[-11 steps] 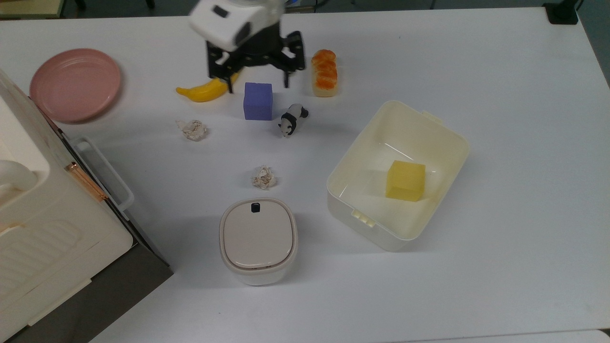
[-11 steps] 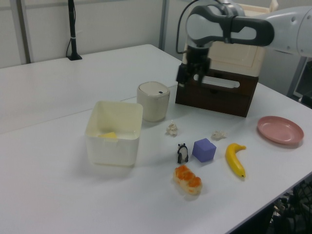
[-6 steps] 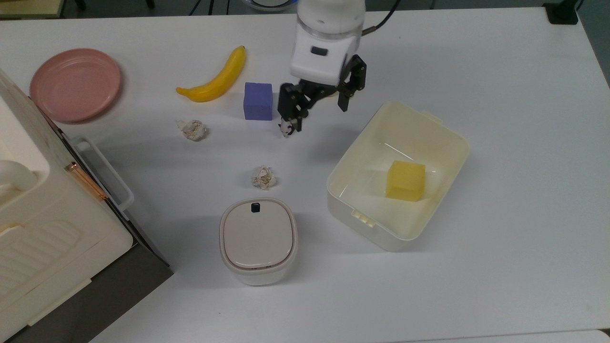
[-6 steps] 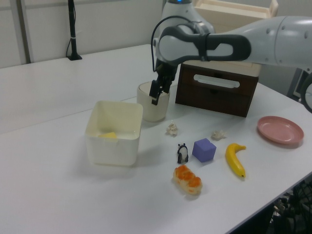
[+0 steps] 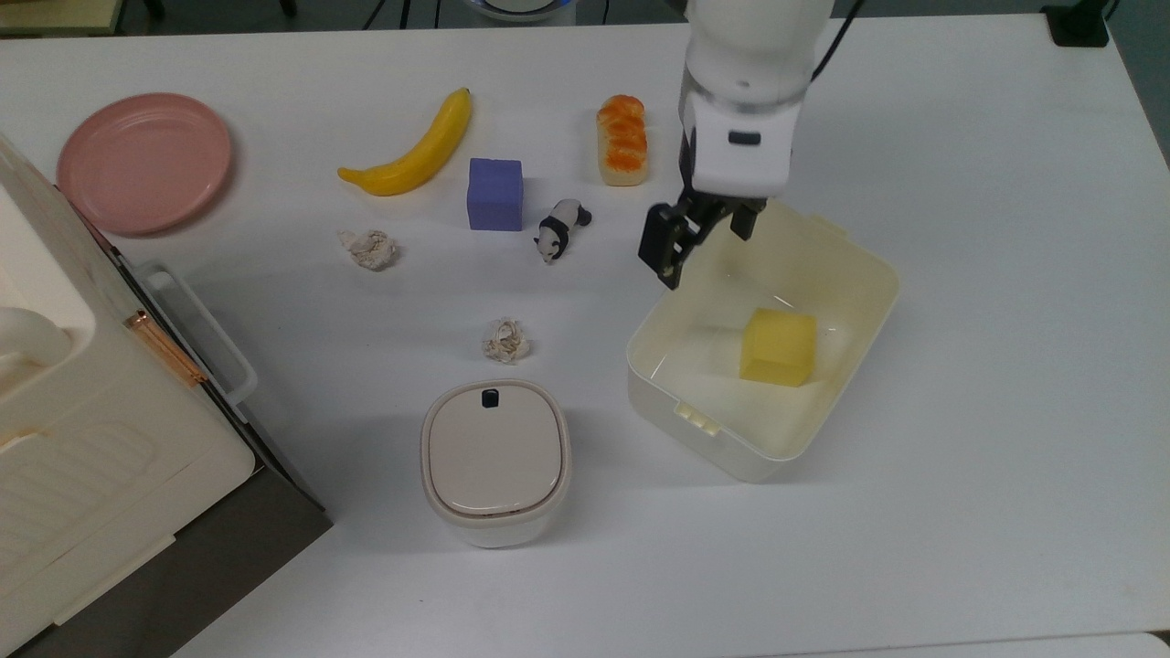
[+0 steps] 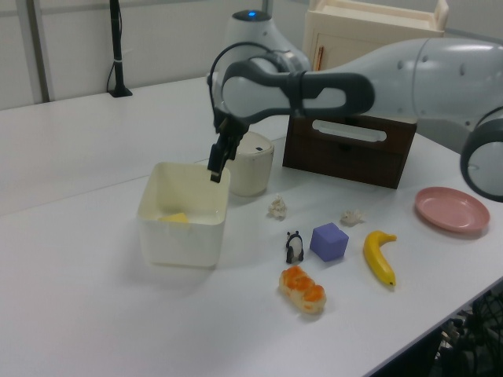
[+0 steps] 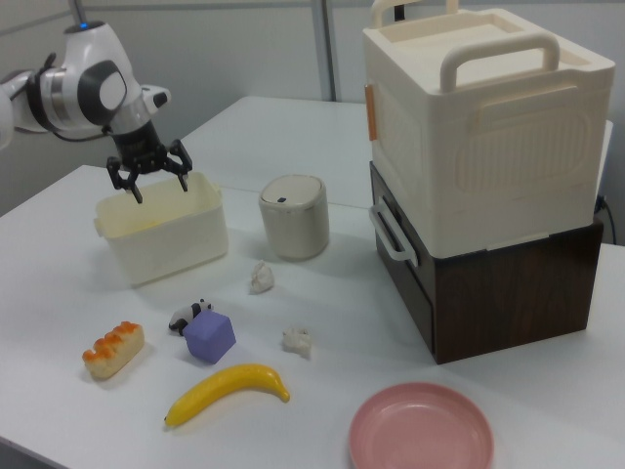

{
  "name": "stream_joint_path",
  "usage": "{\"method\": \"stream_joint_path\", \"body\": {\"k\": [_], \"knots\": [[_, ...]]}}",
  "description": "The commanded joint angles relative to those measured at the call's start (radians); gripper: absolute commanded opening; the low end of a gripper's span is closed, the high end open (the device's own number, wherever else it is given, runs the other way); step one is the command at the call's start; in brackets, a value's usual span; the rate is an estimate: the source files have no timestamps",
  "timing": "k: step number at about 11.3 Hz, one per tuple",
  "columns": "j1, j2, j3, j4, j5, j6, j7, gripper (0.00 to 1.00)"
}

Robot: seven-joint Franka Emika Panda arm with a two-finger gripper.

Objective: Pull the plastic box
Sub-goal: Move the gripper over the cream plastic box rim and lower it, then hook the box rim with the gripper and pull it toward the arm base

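The plastic box (image 5: 724,450) is a cream-white open tub at the top view's right of centre, with a yellow cube (image 5: 778,345) inside. My gripper (image 5: 702,239) hangs open over the box's far-left corner in the top view, one finger (image 5: 660,258) outside the rim and the other over the inside. In the left view the gripper (image 6: 215,166) is just above the far rim of the box (image 6: 181,243). The right view shows the gripper (image 7: 156,184) spread wide above the back edge of the box (image 7: 166,244), holding nothing.
A lidded small container (image 5: 495,461) stands to the top view's left of the box. A panda figure (image 5: 559,230), purple cube (image 5: 494,194), bread (image 5: 622,139), banana (image 5: 411,155), two paper balls (image 5: 505,340) and pink plate (image 5: 143,160) lie nearby. A big cream appliance (image 5: 91,439) is at the left edge.
The gripper swept from above the banana and purple cube toward the top view's right, passed the panda, and now sits over the box's corner. It stayed open throughout.
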State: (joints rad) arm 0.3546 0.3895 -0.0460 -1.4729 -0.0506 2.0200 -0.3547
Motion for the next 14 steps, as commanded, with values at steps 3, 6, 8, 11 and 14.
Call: {"method": "stream_joint_path", "body": {"k": [3, 6, 8, 11, 14], "knots": [[0.017, 0.1, -0.002, 0.065, -0.008, 0.019, -0.047, 1.0], [0.009, 0.095, -0.002, 0.046, -0.032, -0.015, -0.174, 1.0], [0.001, 0.094, -0.005, 0.045, -0.034, -0.06, -0.262, 1.0], [0.0, 0.097, -0.005, 0.033, -0.035, -0.063, -0.314, 1.0], [-0.003, 0.095, -0.011, 0.026, -0.04, -0.116, -0.384, 1.0]]}}
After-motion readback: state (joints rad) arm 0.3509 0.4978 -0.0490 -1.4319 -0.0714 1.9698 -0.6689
